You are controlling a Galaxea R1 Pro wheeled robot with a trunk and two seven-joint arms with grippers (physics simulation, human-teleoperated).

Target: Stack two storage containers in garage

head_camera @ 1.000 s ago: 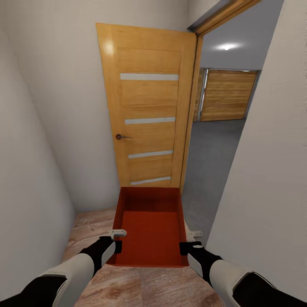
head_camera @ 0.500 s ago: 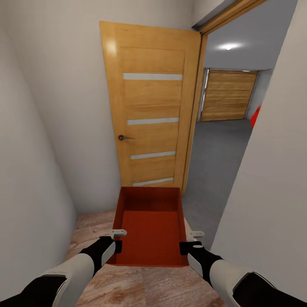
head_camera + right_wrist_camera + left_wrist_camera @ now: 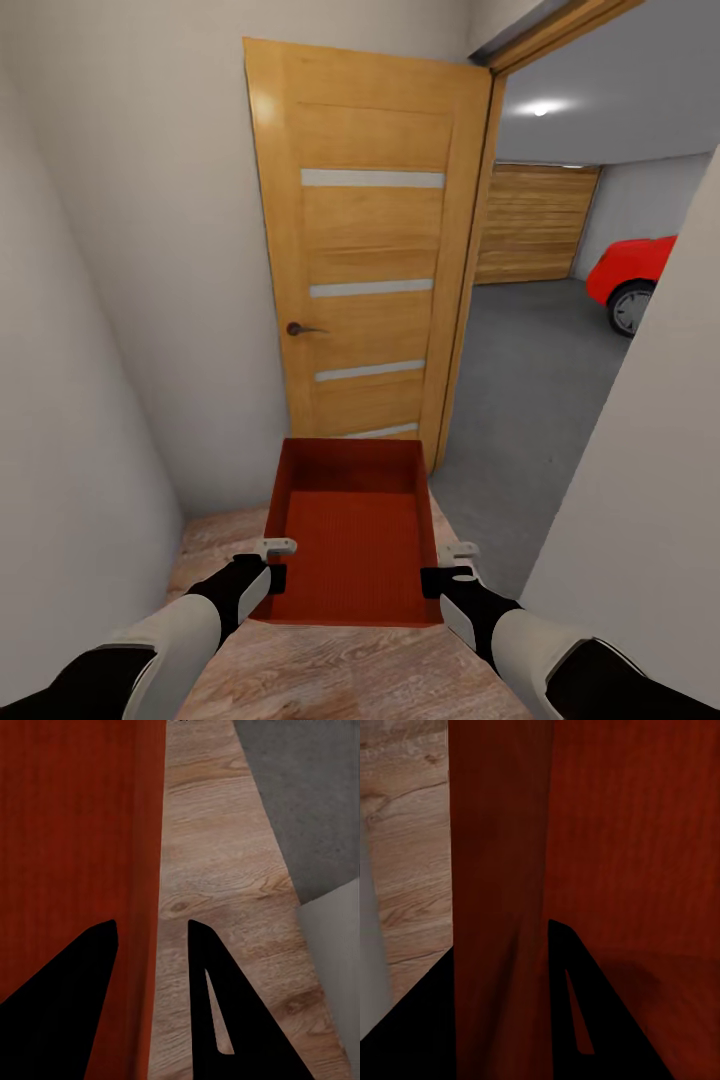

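One red-orange open-top storage container (image 3: 350, 540) hangs level in front of me, held by its two long side walls above the wood-plank floor. My left gripper (image 3: 268, 563) is shut on its left wall and my right gripper (image 3: 447, 568) on its right wall. In the left wrist view the black fingers (image 3: 585, 1012) of the left gripper (image 3: 502, 1005) straddle the container's wall (image 3: 495, 870). The right wrist view shows the right gripper (image 3: 150, 982) clamped over the other wall (image 3: 146, 832). Ahead to the right, through the doorway, lies the garage with its dark grey floor (image 3: 530, 380).
An open honey-wood door (image 3: 370, 260) with frosted strips stands straight ahead, and white walls close in on the left (image 3: 70, 400) and right (image 3: 660, 500). Inside the garage are a red car (image 3: 640, 275) and a wooden roll-up door (image 3: 535, 225). Wood planks (image 3: 217, 870) meet grey concrete (image 3: 315, 795) near the threshold.
The camera has moved forward and to the left, so more of the garage opens up and the red car comes into sight. The container and both grippers keep their places in the view.
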